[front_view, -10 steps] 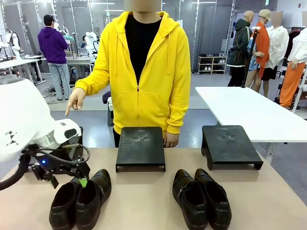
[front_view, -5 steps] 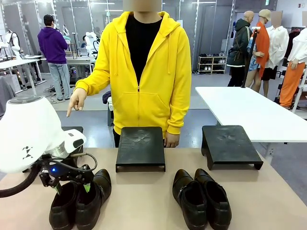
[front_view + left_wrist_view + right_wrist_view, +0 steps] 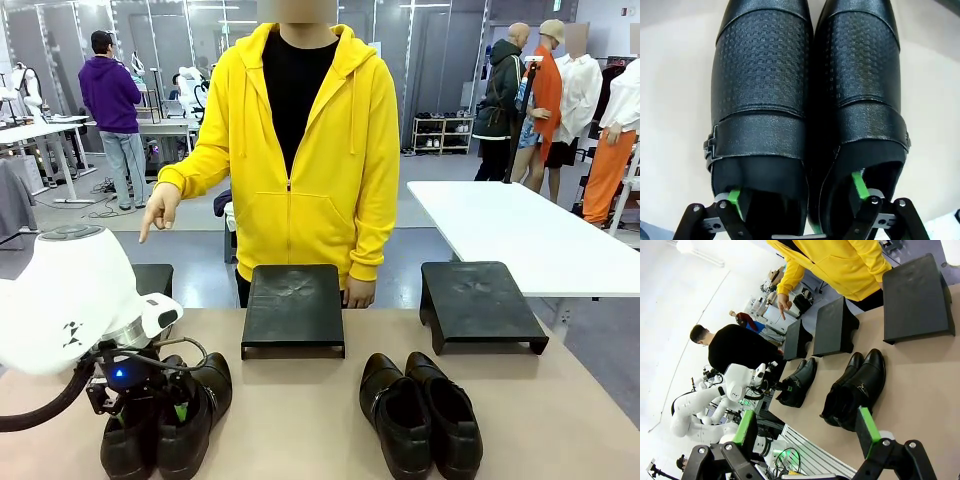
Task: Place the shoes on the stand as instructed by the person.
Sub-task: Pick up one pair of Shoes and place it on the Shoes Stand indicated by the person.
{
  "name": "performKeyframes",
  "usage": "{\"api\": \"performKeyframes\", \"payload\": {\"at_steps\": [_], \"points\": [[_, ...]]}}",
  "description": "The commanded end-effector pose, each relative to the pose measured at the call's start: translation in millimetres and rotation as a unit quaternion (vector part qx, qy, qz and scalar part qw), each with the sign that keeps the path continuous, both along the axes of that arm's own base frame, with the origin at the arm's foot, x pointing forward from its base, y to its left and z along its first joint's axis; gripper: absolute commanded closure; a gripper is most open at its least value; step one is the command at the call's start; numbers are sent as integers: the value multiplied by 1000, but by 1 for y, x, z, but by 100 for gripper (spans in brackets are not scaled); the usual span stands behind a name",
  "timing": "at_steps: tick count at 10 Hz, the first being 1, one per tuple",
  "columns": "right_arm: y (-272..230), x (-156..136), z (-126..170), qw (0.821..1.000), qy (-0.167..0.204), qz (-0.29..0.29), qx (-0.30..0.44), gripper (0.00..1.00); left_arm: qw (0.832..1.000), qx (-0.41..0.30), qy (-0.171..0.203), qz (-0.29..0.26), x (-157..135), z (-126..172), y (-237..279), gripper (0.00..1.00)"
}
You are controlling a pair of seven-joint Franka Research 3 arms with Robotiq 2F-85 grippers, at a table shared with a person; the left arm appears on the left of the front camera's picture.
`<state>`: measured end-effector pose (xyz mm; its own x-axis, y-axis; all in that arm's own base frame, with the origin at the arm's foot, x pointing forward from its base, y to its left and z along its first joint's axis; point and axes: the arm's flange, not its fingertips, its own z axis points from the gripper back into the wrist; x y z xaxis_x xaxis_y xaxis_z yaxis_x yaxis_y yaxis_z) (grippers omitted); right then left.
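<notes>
Two pairs of black shoes lie on the tan table: the left pair [image 3: 185, 415] and the right pair [image 3: 420, 415]. My left gripper [image 3: 150, 408] is down in the left pair [image 3: 805, 100]. Its jaws stand open, one green-padded finger [image 3: 734, 196] inside each shoe's opening and the two inner sides between them. The person [image 3: 300, 150] in yellow stands at the far side, a hand [image 3: 155, 212] pointing down toward the left stand [image 3: 155, 275]. My right gripper [image 3: 807, 440] hangs open and empty, off to the near side of the right pair [image 3: 855, 390].
A middle stand [image 3: 293, 308] and a right stand [image 3: 480, 300] stand along the far edge, both bare on top. My left arm's white body [image 3: 70, 300] hides part of the left stand. A white table [image 3: 520, 230] stands behind on the right.
My left arm has sunk and its gripper has dropped from above the left pair into the shoes' openings. The person's pointing hand and the right pair have not moved.
</notes>
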<state>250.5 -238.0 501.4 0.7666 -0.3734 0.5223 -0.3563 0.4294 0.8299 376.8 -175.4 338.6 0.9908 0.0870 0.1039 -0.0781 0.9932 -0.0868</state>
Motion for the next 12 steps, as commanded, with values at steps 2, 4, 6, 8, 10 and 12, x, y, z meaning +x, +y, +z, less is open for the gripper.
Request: {"api": "performKeyframes", "payload": {"at_steps": [2, 4, 6, 8, 10, 12], "points": [[-2, -1, 2, 1000, -9, 2, -1, 0, 999, 8, -24, 23, -74, -25, 28, 100], [-2, -1, 2, 1000, -9, 2, -1, 0, 999, 22, -22, 28, -75, -25, 26, 100], [-2, -1, 2, 1000, -9, 2, -1, 0, 998, 37, -29, 36, -73, -19, 29, 97], [-2, -1, 2, 1000, -9, 2, -1, 0, 998, 27, -33, 48, -69, -5, 29, 100], [-2, -1, 2, 1000, -9, 2, -1, 0, 998, 21, -43, 50, -64, 18, 31, 100], [-2, -1, 2, 1000, -9, 2, -1, 0, 997, 22, -59, 50, -57, 55, 36, 100]]}}
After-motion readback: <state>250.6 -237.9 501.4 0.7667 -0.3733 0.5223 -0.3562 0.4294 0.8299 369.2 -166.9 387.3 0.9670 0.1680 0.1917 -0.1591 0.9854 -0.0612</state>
